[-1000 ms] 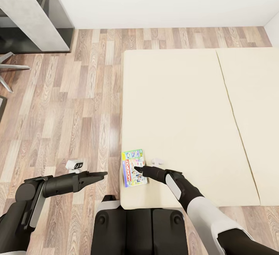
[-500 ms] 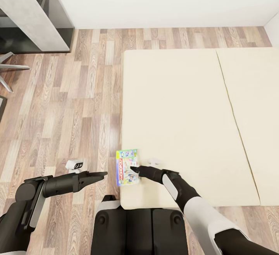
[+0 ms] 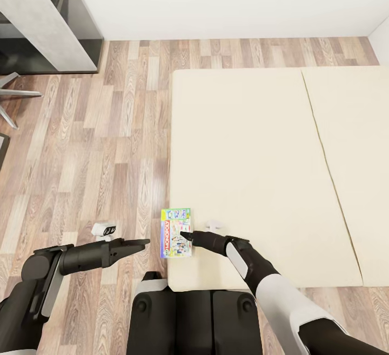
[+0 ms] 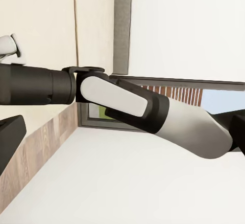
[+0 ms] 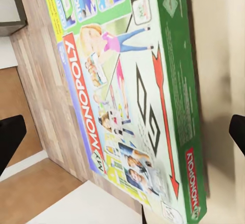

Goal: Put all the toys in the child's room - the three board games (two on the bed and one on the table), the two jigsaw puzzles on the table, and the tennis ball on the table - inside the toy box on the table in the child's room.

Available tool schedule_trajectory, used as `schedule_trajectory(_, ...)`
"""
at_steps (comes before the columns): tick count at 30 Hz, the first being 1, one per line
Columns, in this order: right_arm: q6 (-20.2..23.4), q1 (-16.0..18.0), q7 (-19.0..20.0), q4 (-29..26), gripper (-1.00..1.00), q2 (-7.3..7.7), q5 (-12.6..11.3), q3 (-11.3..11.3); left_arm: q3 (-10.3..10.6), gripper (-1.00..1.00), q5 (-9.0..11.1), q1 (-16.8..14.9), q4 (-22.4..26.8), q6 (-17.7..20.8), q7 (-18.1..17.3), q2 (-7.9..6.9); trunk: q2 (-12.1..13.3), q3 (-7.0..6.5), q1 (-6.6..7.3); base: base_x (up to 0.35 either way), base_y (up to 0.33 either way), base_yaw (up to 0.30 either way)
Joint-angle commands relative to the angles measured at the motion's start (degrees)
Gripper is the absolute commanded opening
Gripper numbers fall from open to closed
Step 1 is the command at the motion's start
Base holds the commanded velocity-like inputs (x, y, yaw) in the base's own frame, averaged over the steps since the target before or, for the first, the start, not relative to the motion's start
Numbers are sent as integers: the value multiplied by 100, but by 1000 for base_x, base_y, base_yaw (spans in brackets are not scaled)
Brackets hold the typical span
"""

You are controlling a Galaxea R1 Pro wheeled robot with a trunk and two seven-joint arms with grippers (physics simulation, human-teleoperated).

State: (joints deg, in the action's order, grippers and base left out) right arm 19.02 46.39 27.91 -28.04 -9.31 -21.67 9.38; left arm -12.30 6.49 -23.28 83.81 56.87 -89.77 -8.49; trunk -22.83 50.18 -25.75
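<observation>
Right gripper (image 3: 185, 234) fingers spread, tips on game (image 3: 176, 233), which overhangs bed (image 3: 243, 144) edge, likely for edge grasp; left gripper (image 3: 141, 243) looks open, empty

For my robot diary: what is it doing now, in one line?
stage: at bed | right gripper: open, on Monopoly board game at mattress edge, overhanging floor | left gripper: idle over floor

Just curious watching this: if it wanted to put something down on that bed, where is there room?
Nearly everywhere: the bed is bare from the wall side across both mattress halves. It is crowded only at the near left corner, where the board game overhangs the edge with the right gripper on it.
</observation>
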Motion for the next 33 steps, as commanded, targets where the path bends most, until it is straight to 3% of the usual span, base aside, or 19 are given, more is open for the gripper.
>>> schedule_trajectory(1, 35, 1, -5, -3, 100, 1, -44, 12, 0, 100, -4, -1, 1, 61, -23, -2, -8, 6, -3, 0, 0, 0)
schedule_trajectory(27, -53, 1, -9, 0, 100, -35, -30, 31, 0, 100, -7, -1, 1, 66, -23, -4, -8, 6, -3, 0, 0, 0)
schedule_trajectory(33, -60, 1, -11, -11, 100, -36, -30, 141, 0, 100, -7, -1, 2, 65, -23, -3, -8, 6, -3, 0, 0, 0)
